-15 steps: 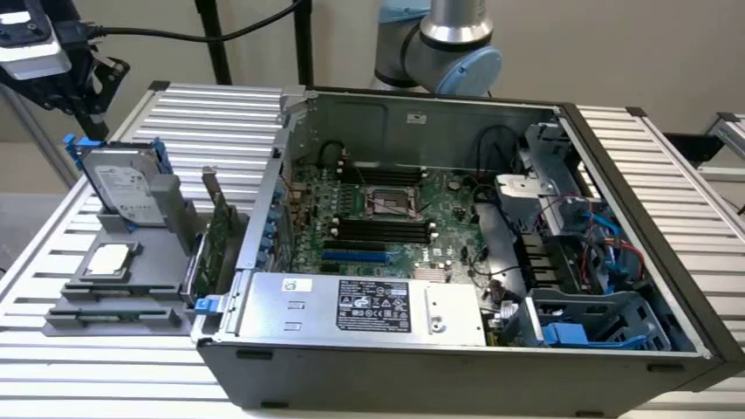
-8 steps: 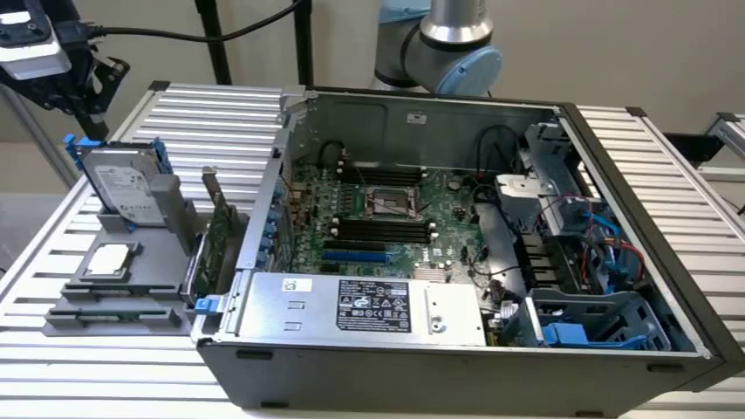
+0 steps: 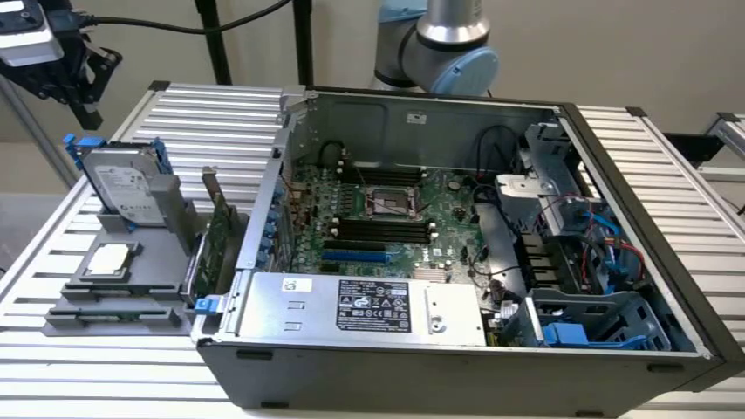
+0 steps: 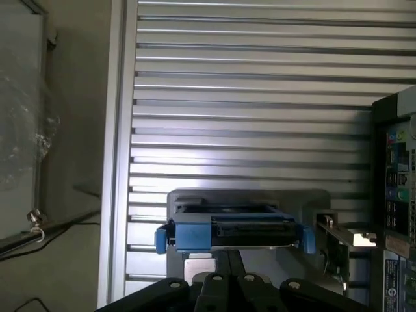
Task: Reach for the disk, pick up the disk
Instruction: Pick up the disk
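My gripper (image 3: 82, 100) hangs above the disk (image 3: 122, 188), holding nothing; it is shut. The disk stands upright in its grey holder (image 3: 169, 214) beside the computer case (image 3: 466, 358). Coming down off-centre, I could strike the blue frame (image 4: 192, 234) and tip it

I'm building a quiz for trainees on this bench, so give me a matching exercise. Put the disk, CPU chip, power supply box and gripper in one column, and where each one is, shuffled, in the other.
1. disk
2. CPU chip
3. power supply box
4. gripper

A. lying flat on the grey holder
B. inside the open computer case
C. raised clear of the disk, touching nothing
D. standing on edge in the grey holder

Pairs: 1-D, 2-A, 3-B, 4-C
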Motion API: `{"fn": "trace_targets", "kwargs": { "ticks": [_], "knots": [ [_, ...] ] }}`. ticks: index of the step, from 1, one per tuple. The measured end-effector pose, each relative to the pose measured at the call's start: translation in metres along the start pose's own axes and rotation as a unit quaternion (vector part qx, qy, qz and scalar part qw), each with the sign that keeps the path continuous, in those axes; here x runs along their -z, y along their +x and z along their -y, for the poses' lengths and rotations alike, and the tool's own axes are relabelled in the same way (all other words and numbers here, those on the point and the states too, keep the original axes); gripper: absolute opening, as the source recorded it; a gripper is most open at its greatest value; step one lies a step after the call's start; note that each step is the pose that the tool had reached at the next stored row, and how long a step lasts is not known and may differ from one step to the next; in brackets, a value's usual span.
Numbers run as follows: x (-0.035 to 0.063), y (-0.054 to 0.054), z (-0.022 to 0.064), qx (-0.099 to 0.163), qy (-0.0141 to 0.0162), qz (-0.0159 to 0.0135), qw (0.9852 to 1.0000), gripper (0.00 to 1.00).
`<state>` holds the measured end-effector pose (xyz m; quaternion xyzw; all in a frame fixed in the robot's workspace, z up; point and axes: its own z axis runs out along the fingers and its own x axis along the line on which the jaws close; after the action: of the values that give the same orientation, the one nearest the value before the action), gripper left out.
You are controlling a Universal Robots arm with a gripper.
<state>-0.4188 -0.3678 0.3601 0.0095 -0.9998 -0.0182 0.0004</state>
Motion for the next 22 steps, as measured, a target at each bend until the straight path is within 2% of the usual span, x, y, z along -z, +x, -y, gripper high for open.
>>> {"fn": "trace_targets", "kwargs": {
  "ticks": [4,9,13,17,22],
  "knots": [
    [-0.0006,0.015,-0.0055,0.000,0.0023,-0.0001,1.0000,0.11],
    [-0.0007,0.016,-0.0060,0.002,0.0039,-0.0002,1.0000,0.11],
    [-0.0007,0.016,-0.0060,0.035,0.0040,-0.0012,0.9994,0.11],
    [-0.0007,0.016,-0.0060,0.072,0.0040,-0.0024,0.9974,0.11],
    [-0.0007,0.016,-0.0060,0.117,0.0041,-0.0039,0.9932,0.11]
  ]
}}
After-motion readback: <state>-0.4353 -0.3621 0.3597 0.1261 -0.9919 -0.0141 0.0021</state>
